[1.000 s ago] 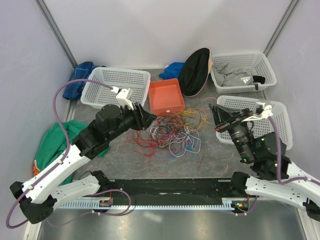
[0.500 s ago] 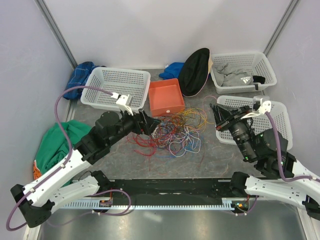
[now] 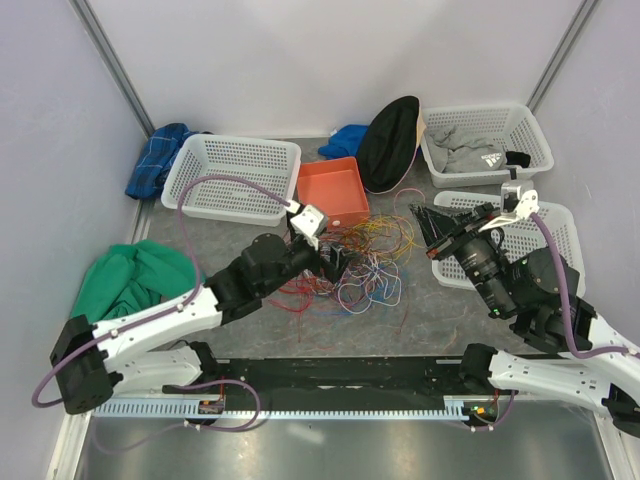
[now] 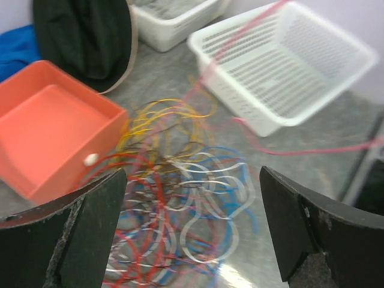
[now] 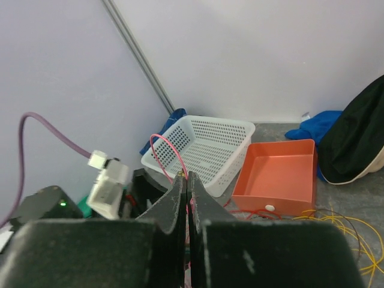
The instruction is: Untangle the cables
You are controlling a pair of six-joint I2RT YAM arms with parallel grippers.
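The left tool [image 3: 337,264] has its two black fingers spread wide apart, and in its wrist view [image 4: 192,174] the tangle lies in the gap between them. Whether the fingers touch any strand cannot be told. The right tool [image 3: 418,214] is pressed together and raised above the right side of the heap. In its own view [image 5: 186,179] it pinches one thin red cable [image 5: 165,147], which loops up and away from the tips.

The grey stone-look bench [image 3: 420,320] carries everything. On it stand three white plastic mesh baskets:
- A long one at the rear left [image 3: 232,178].
- One at the rear right [image 3: 530,125], holding a grey garment.
- One at the near right [image 3: 470,203], partly under the right arm.

A crumpled green cloth [image 3: 135,280] lies at the left edge, near the left arm. A black rounded piece of fabric with a pale edge [image 3: 388,140] leans at the back, between the shallow square orange plastic tray [image 3: 333,195] and the rear right basket. A striped blue cloth [image 3: 155,160] sits in the rear left corner, and a smaller blue cloth [image 3: 345,140] lies just behind the tray.

The cables [image 3: 365,265] form one loose tangled heap of string-thin wires on the bench, just in front of the orange tray and between the two arms. The colours are spread as follows:
- Yellow and orange loops lie toward the tray.
- Red strands spread to the left.
- Blue and white loops [image 4: 210,204] lie on the near side.

A blurred pinkish-red strand [image 4: 312,150] stretches from the heap past the near right basket.
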